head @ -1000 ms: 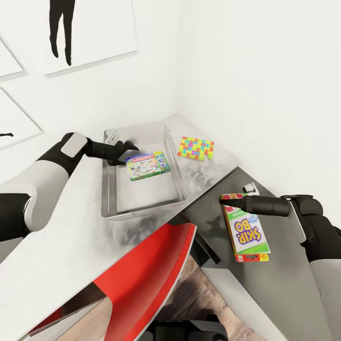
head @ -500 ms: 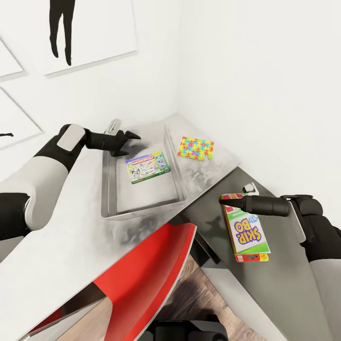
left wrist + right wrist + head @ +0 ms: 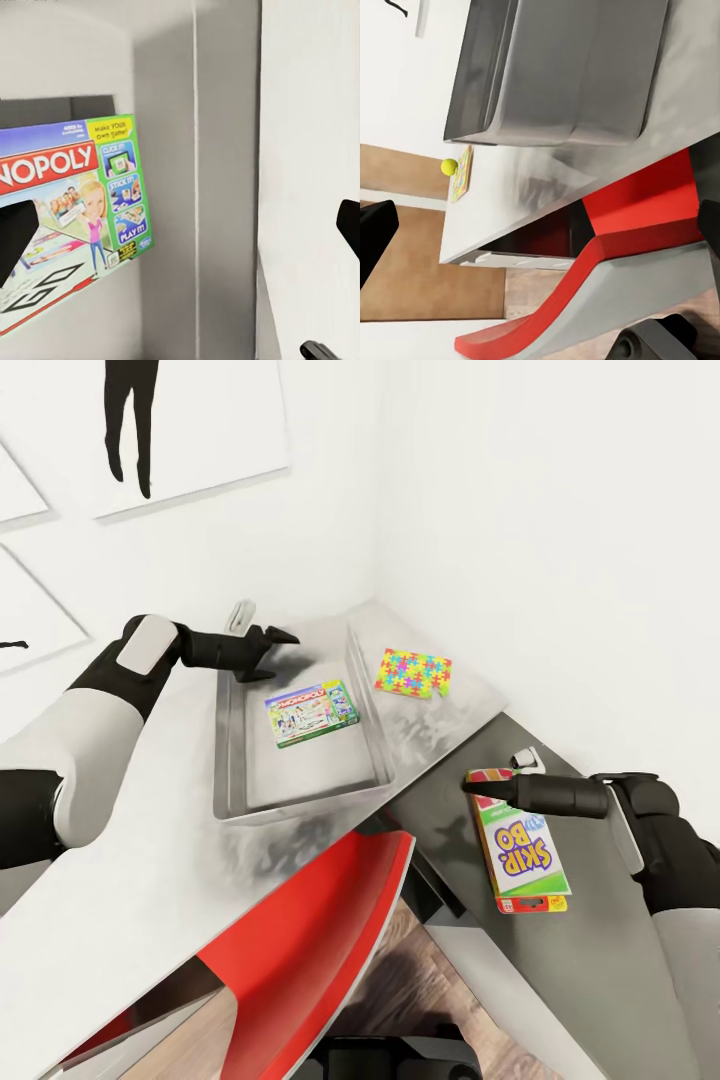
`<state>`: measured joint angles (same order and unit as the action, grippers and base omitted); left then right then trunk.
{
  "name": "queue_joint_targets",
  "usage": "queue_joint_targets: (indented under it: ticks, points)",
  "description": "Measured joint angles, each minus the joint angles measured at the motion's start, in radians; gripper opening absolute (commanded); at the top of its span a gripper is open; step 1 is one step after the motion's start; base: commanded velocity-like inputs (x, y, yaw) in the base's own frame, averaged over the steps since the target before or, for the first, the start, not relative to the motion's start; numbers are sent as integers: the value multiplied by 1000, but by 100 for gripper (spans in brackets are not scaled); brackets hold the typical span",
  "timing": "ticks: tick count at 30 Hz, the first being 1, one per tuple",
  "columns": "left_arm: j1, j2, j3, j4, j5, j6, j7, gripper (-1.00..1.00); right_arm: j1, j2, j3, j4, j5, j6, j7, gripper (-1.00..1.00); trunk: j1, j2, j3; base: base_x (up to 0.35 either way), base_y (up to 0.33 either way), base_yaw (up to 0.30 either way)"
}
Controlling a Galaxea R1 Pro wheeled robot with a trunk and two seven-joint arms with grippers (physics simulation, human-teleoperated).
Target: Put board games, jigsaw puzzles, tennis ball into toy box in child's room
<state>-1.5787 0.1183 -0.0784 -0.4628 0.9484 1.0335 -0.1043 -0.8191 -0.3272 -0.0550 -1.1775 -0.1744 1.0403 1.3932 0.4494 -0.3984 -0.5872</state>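
Monopoly box [image 3: 312,712] sits flat in the toy box [image 3: 232,785] – left claw [image 3: 272,650] spread apart over the far-left rim. Right claw [image 3: 470,784] is wide open above the Skip-Bo box [image 3: 519,853]; I'd keep it wide and grab that one by the long edges, low and level.

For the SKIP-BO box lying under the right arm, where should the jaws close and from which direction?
The SKIP-BO box lies flat on the dark grey cabinet, its narrow end under the right gripper. Being thin and flat, it probably suits a descent from above, jaws spanning the two long edges near that end. Sliding it to the cabinet edge first might expose more to grip.
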Motion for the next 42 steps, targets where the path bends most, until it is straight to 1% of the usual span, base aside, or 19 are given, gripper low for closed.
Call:
queue_joint_targets:
  ticks: [7, 8, 10, 11, 13, 14, 16, 17, 19, 20, 22, 23, 25, 26, 28, 36, 42]
  points:
    - [30, -4, -2, -53, 5, 6, -4, 100, 32, 10, -4, 0, 0, 0, 2, 100, 0, 0, 0, 0, 0, 0]
    - [45, -5, -2, -73, 9, 6, -6, 100, 40, 12, -5, -1, 0, 0, 3, 100, 0, 0, 0, 0, 0, 0]
    - [81, -8, -3, -128, 29, 7, -8, 100, 51, 14, -7, -5, 0, 0, 4, 100, 0, 0, 0, 0, 0, 0]
    - [82, -8, -3, -129, 30, 7, -8, 100, 52, 14, -7, -5, 0, 0, 4, 100, 0, 0, 0, 0, 0, 0]
    - [126, -9, -4, -193, 65, 8, -9, 100, 59, 16, -9, -13, 0, 0, 5, 100, 0, 0, 0, 0, 0, 0]
    - [126, -9, -4, -194, 65, 8, -9, 100, 59, 16, -9, -13, 0, 0, 5, 100, 0, 0, 0, 0, 0, 0]
    - [170, -11, -6, -256, 106, 8, -9, 100, 65, 17, -10, -24, 0, 0, 6, 100, 0, 0, 0, 0, 0, 0]
    - [171, -11, -6, -257, 107, 8, -9, 100, 65, 17, -10, -25, 0, 0, 6, 100, 0, 0, 0, 0, 0, 0]
    - [207, -15, -8, -312, 142, 8, -9, 100, 69, 18, -11, -37, 0, 0, 4, 100, 0, 0, 0, 0, 0, 0]
    - [207, -15, -8, -313, 142, 8, -8, 100, 69, 18, -11, -37, 0, 0, 4, 100, 0, 0, 0, 0, 0, 0]
    - [236, -21, -9, -362, 166, 7, -8, 100, 72, 18, -11, -54, 0, 0, 3, 100, 0, 0, 0, -16, -9, 0]
    - [237, -21, -9, -362, 165, 7, -8, 100, 72, 18, -11, -54, 0, 0, 3, 100, 0, 0, 0, -47, -27, 0]
    - [262, -26, -11, -402, 181, 7, -8, 100, 75, 18, -11, -77, 0, 0, 2, 100, 0, 0, 0, -90, -52, 0]
    - [262, -26, -11, -402, 181, 7, -8, 100, 75, 18, -11, -77, 0, 0, 2, 100, 0, 0, 0, -129, -73, 0]
    - [281, -30, -13, -432, 192, 7, -8, 100, 81, 18, -12, -102, 0, 0, 1, 100, 0, 0, 0, -161, -89, 0]
    - [306, -34, -16, -489, 206, 7, -8, 100, 91, 18, -12, -148, 1, 0, -1, 100, 0, 0, 0, -223, -113, 0]
    - [314, -36, -17, -508, 211, 8, -8, 100, 94, 18, -11, -164, 3, 0, -1, 100, 0, 0, 0, -269, -109, 0]
